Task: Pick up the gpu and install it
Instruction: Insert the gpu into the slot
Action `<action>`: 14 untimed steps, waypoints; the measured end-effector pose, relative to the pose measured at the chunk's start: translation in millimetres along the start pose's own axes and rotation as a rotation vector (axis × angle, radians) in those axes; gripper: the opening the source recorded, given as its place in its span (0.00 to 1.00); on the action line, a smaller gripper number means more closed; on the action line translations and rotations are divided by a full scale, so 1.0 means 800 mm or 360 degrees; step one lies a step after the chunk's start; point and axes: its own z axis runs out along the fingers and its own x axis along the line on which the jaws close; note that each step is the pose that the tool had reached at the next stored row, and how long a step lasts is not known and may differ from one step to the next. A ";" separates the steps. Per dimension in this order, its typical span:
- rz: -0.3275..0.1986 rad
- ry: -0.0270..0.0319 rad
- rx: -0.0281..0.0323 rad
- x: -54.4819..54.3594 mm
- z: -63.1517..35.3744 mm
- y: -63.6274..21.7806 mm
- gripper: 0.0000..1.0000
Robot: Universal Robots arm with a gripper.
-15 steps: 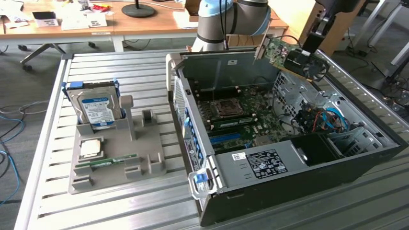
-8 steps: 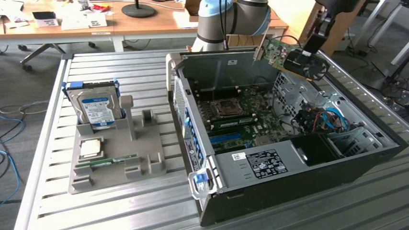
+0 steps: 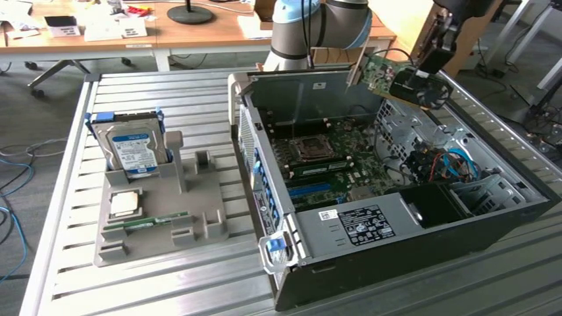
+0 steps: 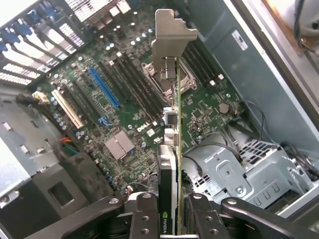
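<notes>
While it hangs over the open black computer case (image 3: 422,263), the hand (image 4: 169,205) clamps the silver-bracketed gpu card (image 4: 167,164), seemingly clear.

Wooden desks (image 3: 220,36) stand behind the slatted metal table (image 3: 176,289) on a grey floor (image 3: 35,122) strewn with blue cables (image 3: 12,176).
</notes>
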 end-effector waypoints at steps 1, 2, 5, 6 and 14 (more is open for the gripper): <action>-0.0019 0.00008 -0.00004 0.000 0.000 0.000 0.27; -0.0039 0.00017 -0.00009 0.000 0.000 0.000 0.27; -0.0098 0.00042 -0.00022 0.000 0.000 0.000 0.27; -0.0120 0.00051 -0.00027 0.000 0.000 0.000 0.27; -0.0284 0.00123 -0.00065 0.000 0.000 0.000 0.27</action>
